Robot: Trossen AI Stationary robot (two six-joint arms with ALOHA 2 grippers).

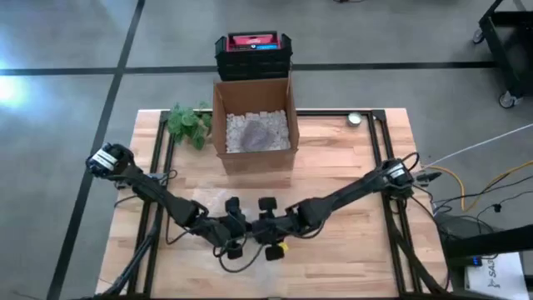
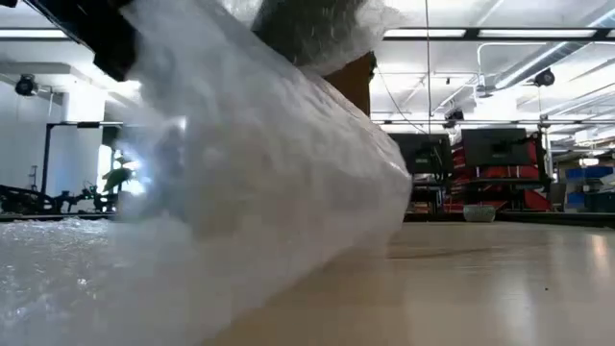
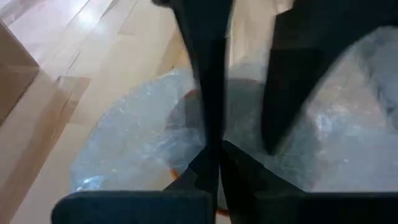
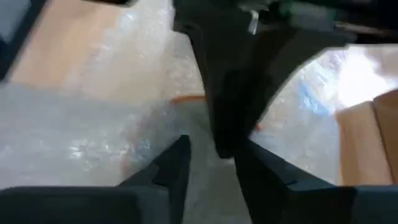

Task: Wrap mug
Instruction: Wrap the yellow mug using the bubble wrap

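Low at the near edge of the wooden table (image 1: 350, 167), both grippers meet over a sheet of bubble wrap (image 2: 240, 192). From table height the wrap fills most of the picture, a pale, crinkled mass raised off the wood with a flat part trailing beside it. The mug (image 3: 193, 99) shows only as an orange-rimmed shape blurred under the plastic in the wrist views; it sits between the two grippers, covered by the wrap.

From above, the left gripper (image 1: 234, 227) reaches in from the table's left edge, its arm stretched long and low, elbow well out and wrist bent toward the middle. Its own wrist view shows the two dark fingers (image 3: 208, 168) pressed together at their tips on the bubble wrap. The right gripper (image 1: 273, 229) comes in likewise from the right edge, arm sloping down to the same spot, just beside the left one. Its fingers (image 4: 177, 162) stand a little apart, with wrap lying below them; whether they pinch it I cannot tell.

Farther back, mid-table, an open cardboard box (image 1: 254, 125) holds white packing peanuts (image 1: 283, 129). A small green plant (image 1: 187, 123) lies just left of it, a black and red case (image 1: 254, 52) stands behind it, and a small round tin (image 1: 356, 119) lies near the far right corner.
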